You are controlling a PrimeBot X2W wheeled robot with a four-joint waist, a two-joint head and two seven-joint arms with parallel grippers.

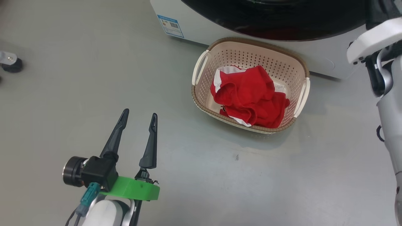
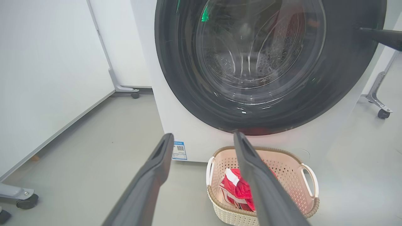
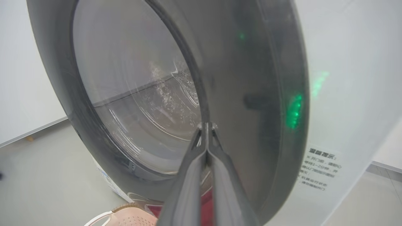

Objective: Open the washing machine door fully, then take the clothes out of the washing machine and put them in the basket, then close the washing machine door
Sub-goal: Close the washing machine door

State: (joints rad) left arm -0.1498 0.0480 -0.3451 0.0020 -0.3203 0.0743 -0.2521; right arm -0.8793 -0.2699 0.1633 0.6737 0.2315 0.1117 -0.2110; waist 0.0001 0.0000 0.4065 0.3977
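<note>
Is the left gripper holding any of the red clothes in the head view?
No, the left gripper hangs open and empty over the floor, apart from the red clothes lying in the basket.

Head camera: high, tilted steeply down at the floor [image 1: 62,110], basket [image 1: 251,53] mid-frame. Left wrist camera: low, set back, facing the washing machine door [image 2: 176,69] square-on. Right wrist camera: very near the door, oblique along its face. Door and basket common to all three.
</note>
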